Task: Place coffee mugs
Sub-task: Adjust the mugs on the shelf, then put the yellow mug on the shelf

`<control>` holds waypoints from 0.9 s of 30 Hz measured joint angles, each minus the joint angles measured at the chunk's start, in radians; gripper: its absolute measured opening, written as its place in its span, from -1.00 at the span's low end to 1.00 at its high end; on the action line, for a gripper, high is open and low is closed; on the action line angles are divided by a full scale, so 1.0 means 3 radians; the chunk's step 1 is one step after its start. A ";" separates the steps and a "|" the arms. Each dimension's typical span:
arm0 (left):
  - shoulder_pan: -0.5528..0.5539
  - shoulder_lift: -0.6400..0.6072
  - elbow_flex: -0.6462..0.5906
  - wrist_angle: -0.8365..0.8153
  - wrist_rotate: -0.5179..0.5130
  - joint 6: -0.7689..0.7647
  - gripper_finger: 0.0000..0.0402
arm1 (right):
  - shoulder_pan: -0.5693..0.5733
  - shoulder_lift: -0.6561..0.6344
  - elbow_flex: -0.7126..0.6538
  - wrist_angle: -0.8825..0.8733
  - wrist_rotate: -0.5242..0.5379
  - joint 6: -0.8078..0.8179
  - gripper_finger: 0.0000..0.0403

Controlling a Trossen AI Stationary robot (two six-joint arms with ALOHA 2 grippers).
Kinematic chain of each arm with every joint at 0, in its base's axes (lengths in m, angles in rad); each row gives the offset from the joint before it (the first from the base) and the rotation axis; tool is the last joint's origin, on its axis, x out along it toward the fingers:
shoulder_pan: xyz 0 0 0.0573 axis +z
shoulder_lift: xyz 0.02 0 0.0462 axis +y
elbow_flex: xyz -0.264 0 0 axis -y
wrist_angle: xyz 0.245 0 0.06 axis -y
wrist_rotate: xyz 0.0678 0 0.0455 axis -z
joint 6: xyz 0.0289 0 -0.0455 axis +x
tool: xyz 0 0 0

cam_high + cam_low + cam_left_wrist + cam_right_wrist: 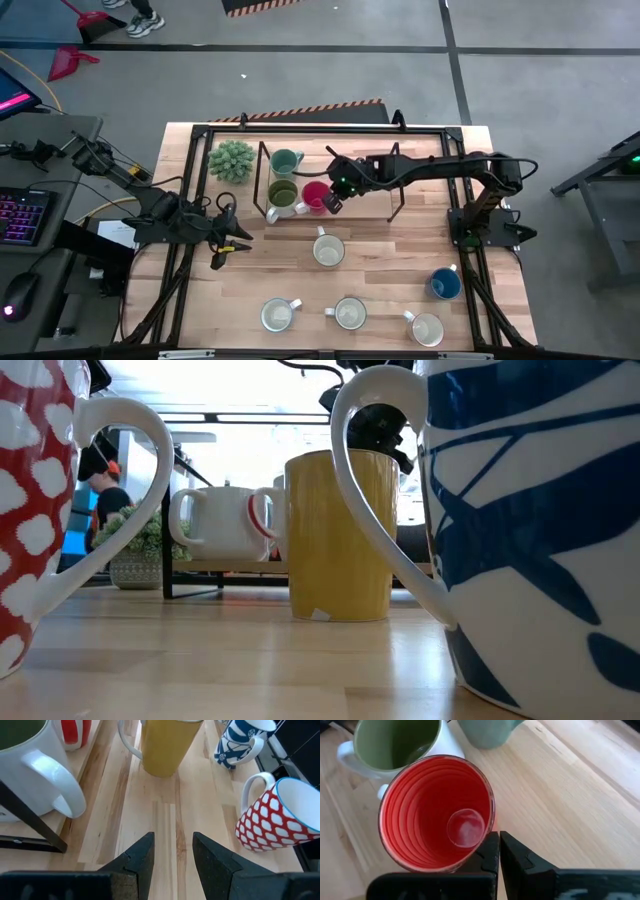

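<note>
With its fingers shut on nothing, my right gripper [495, 851] presses against the red mug [436, 812] near the table's [400, 250] far edge, beside the olive-green mug [395, 742]; my left gripper [173, 855] waits part-open and empty near the left edge.

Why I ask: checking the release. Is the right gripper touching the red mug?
Touching. The right wrist view shows the right gripper, fingers shut, pressed against the red mug at its rim, with no gap visible between them.
</note>
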 joint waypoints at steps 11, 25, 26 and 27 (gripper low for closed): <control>-0.0001 0.0001 0.0000 -0.0022 0.0000 0.0000 -0.40 | -0.0001 0.0000 0.0001 0.0068 -0.0109 -0.0001 -1.00; 0.0000 0.0001 0.0000 -0.0019 0.0000 0.0000 -0.40 | -0.0047 -0.0070 0.0081 0.0032 0.0552 -0.0254 -1.00; 0.0000 0.0001 0.0000 -0.0022 0.0000 0.0000 -0.40 | -0.0040 -0.0098 0.0128 0.0008 0.0528 -0.0375 -1.00; 0.0000 0.0000 0.0000 -0.0026 0.0000 0.0000 -0.40 | -0.0020 -0.0134 0.0164 -0.0051 0.0520 -0.0520 -1.00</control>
